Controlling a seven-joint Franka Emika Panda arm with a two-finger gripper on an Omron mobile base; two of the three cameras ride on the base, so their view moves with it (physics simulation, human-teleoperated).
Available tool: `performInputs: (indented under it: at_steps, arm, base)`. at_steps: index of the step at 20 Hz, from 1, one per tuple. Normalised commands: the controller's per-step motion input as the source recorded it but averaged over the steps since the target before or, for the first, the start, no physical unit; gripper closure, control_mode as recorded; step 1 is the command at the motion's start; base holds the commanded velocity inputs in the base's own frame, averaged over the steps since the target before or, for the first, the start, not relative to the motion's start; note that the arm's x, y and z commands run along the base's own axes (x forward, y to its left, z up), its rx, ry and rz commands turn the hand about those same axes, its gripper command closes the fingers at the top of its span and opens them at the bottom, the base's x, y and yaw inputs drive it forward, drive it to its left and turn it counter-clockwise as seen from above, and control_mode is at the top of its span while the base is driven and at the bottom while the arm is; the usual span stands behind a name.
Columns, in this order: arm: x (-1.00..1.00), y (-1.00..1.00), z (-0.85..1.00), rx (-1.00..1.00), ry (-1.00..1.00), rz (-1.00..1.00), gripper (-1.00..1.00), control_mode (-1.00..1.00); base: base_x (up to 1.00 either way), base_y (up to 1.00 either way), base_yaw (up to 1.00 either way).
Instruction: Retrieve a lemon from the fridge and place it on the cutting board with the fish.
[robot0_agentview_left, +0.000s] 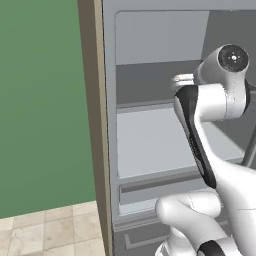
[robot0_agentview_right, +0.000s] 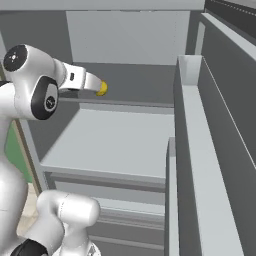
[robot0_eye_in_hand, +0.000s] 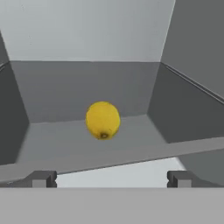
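The lemon (robot0_eye_in_hand: 103, 120) is a small yellow fruit lying on an upper shelf of the open fridge (robot0_eye_in_hand: 87, 87), towards the back. My gripper (robot0_eye_in_hand: 111, 179) is open, its two fingertips wide apart, and it stops short of the lemon at the shelf's front edge with nothing between them. From the right base view, the hand (robot0_agentview_right: 82, 80) reaches into the fridge with the lemon (robot0_agentview_right: 102, 88) just past its tip. The hand (robot0_agentview_left: 182, 79) also shows at shelf height in the left base view. The cutting board and the fish are out of view.
The fridge's beige side panel (robot0_agentview_left: 92, 125) stands left of the opening, with a green wall (robot0_agentview_left: 40, 100) beyond. The open fridge door (robot0_agentview_right: 192, 130) with its bins stands at the right. A wide lower shelf (robot0_agentview_right: 115, 140) and a drawer (robot0_agentview_left: 150, 187) lie below.
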Motion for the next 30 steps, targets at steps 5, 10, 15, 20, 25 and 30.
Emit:
performInputs:
  at_steps: [5, 10, 15, 20, 25, 30]
  arm:
    - [0.37, 0.0, -0.42, 0.0, -0.02, -0.01, -1.0, -1.0]
    - [0.49, -0.04, -0.05, 0.0, 0.04, 0.0, -1.0, -1.0]
    - [0.36, -0.02, 0.03, 0.0, 0.06, 0.0, -1.0, -1.0]
    - [0.37, -0.01, 0.0, 0.0, 0.0, 0.0, -1.0, -1.0]
    - [0.27, 0.0, -0.15, 0.0, 0.0, 0.0, -1.0, -1.0]
    - [0.05, -0.05, -0.11, 0.0, 0.0, -0.01, -1.0, -1.0]
  base:
    - [0.0, 0.0, 0.0]
    - [0.0, 0.0, 0.0]
    - [0.0, 0.0, 0.0]
    - [0.0, 0.0, 0.0]
    - [0.0, 0.0, 0.0]
    - [0.0, 0.0, 0.0]
